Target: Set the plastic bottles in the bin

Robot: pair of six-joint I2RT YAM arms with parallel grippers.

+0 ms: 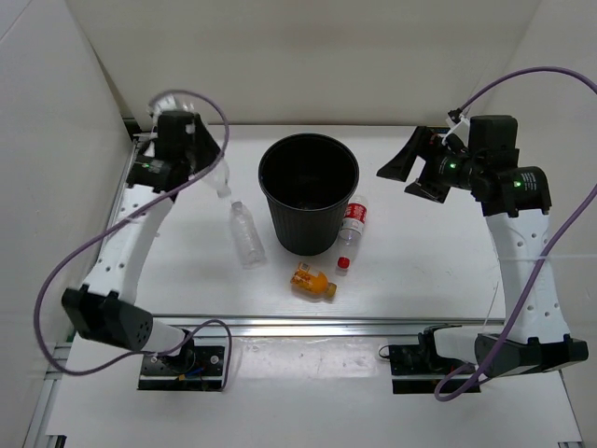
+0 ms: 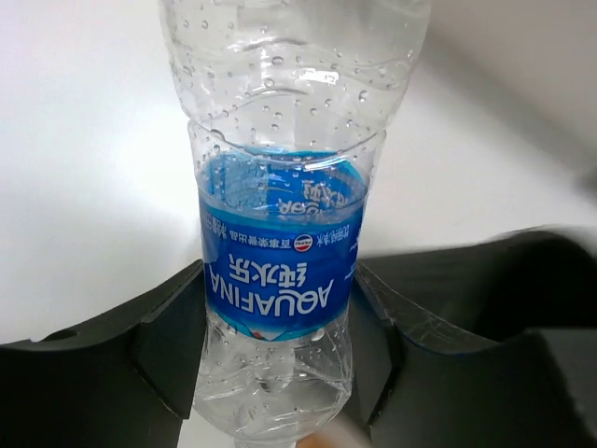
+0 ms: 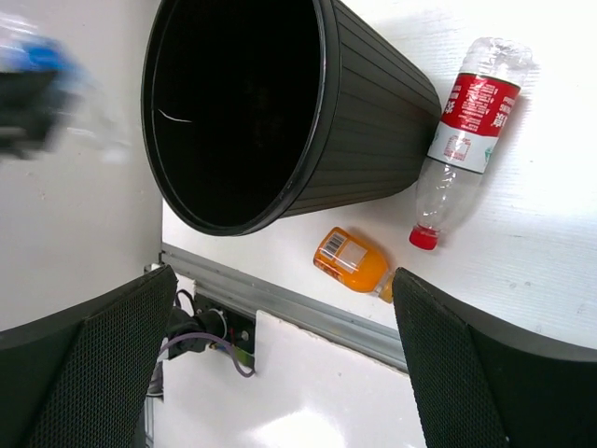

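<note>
the left gripper is clamped on the blue-label bottle, held up near the bench's far left corner, beside the bin. the right gripper hangs with its jaws apart towards the far right corner. the plain clear bottle (lying flat), the red-label bottle and the orange bottle lie around the bin.
</note>
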